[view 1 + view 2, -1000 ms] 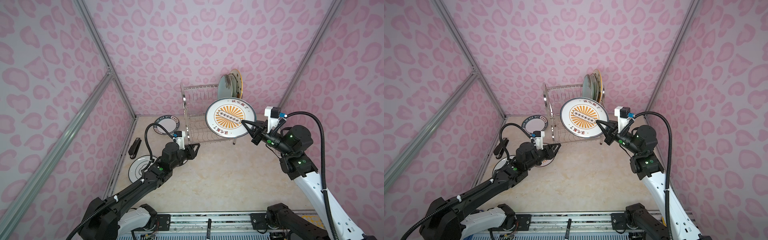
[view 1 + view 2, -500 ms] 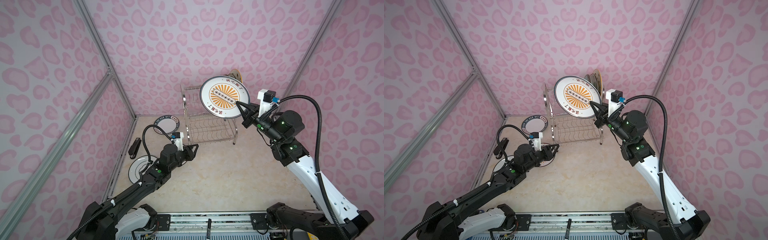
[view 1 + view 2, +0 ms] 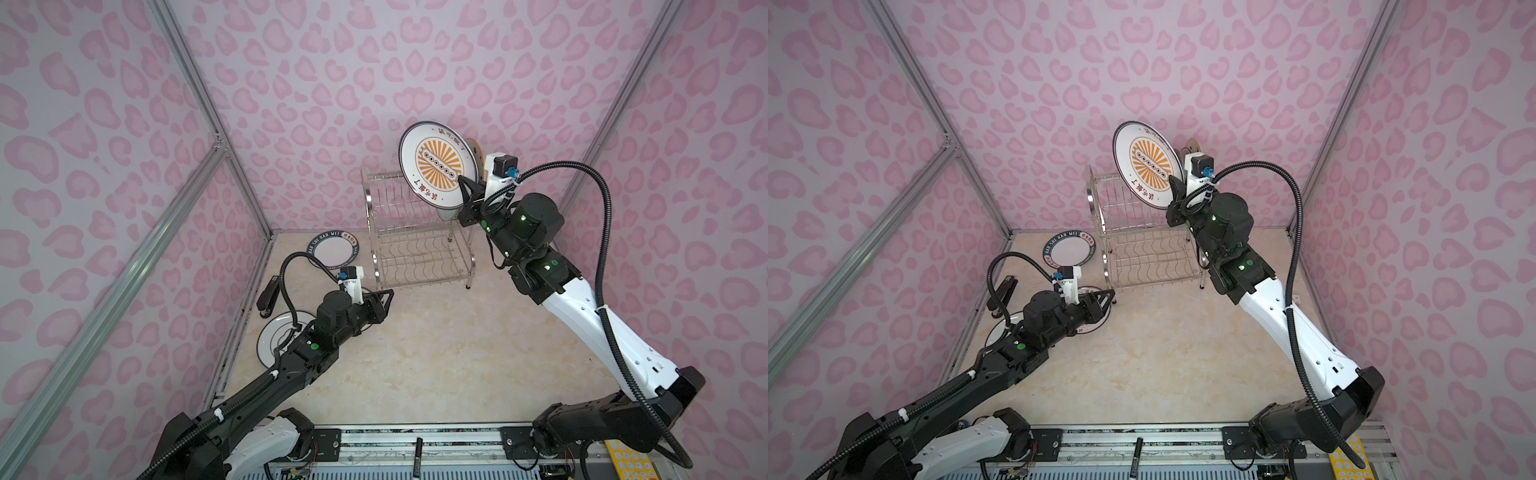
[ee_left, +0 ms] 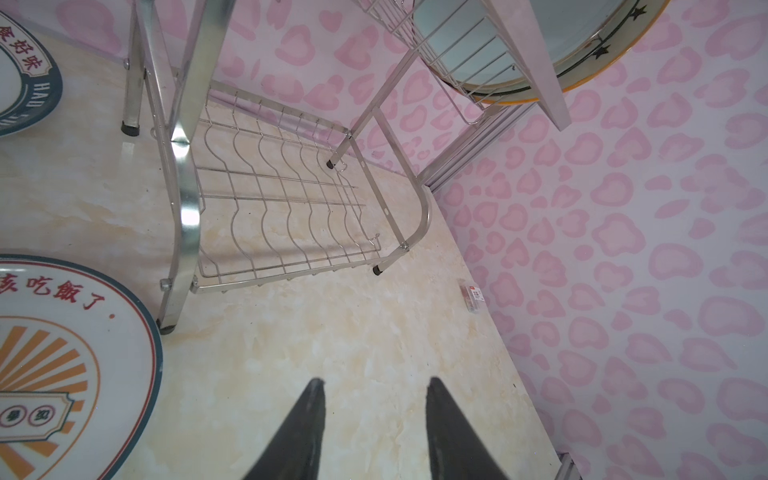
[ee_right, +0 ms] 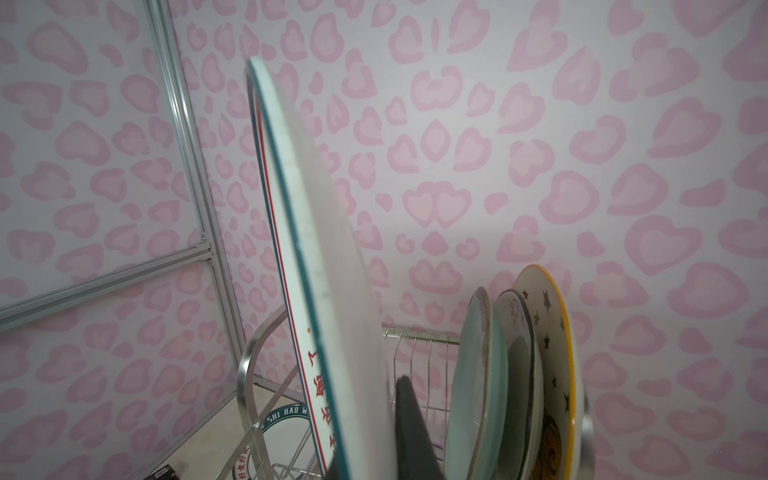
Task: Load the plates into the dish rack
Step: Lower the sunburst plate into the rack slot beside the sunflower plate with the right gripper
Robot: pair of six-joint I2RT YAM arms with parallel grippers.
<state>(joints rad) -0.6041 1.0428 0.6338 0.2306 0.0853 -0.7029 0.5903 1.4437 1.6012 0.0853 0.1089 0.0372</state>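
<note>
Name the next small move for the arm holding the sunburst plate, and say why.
Probably lower it straight down into a free upper slot. The right fingers pinch the sunburst plate on edge above the dish rack, beside the pale teal plate already standing there; it is not yet seated.

The held plate point(image 3: 436, 166) hangs above the dish rack point(image 3: 417, 257)'s upper tier, left of the racked plates point(image 5: 482, 374).

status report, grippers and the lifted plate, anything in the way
Right gripper shut on the sunburst plate, on edge above the dish rack. Left gripper open, empty, well above the table. Three racked plates close beside the held one.
</note>
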